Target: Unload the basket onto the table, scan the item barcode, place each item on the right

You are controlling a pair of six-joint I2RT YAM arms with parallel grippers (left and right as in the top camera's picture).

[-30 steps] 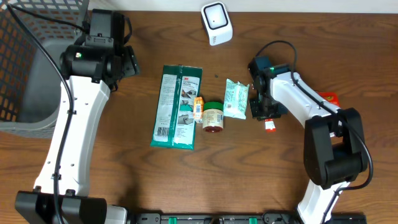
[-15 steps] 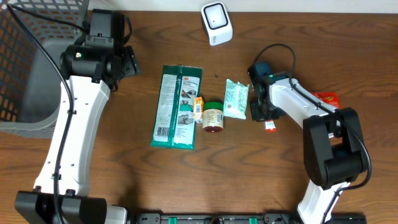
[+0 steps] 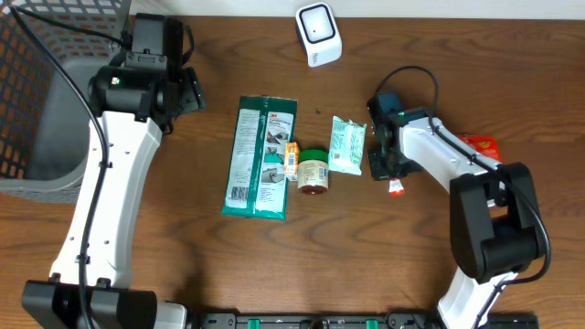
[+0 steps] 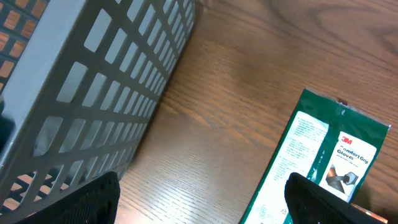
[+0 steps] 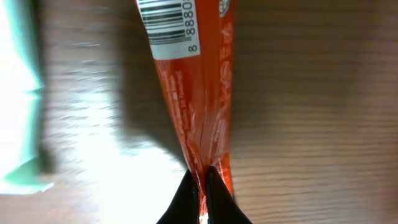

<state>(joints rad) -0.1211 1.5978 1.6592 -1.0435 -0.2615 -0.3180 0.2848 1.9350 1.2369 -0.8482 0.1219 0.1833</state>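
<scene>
Right gripper [image 5: 200, 184]: clamped tight on the crimped end of the orange sachet [image 5: 194, 93], jaws pressed together at the bottom edge of the wrist view; seen from overhead, right of centre [image 3: 388, 167].
Left gripper [image 4: 202, 186]: spread wide, holding nothing, parked at the upper left of the overhead view beside the basket [image 3: 27, 110].
Step in hand: grasp of the item looks made; presentation to the scanner [image 3: 318, 34] not yet done.
Task item position: sachet [image 3: 396, 186] just below the right gripper, just right of the mint pouch [image 3: 347, 144], well apart from the scanner at top centre. Not clear of the table [image 3: 183, 265] yet.
Next move: probably a release and regrasp, then a lift and a carry up and left towards the scanner, with a wrist turn so that the barcode [image 5: 166, 22] faces the scanner window. Thin film pinched by one end, so likely to droop or swing; slow travel advisable.
Basket: grey lattice, far left; no writing seen.
Green pack [image 4: 323, 168]: flat on the table, left of centre; "3M" and "Comfort Grip" legible in the left wrist view, small print below too fine to read.
Scanner: white, rounded, no legible marking.
Mint pouch: pale green, print too small to read.
Jar [image 3: 313, 174]: green lid, tan label, text unreadable.
Small orange box [image 3: 292, 158]: touching the jar's upper left side, unreadable.
Sachet print: barcode at the top of the right wrist view, digits "8880" and "8" legible; remainder cut off by the frame.
</scene>
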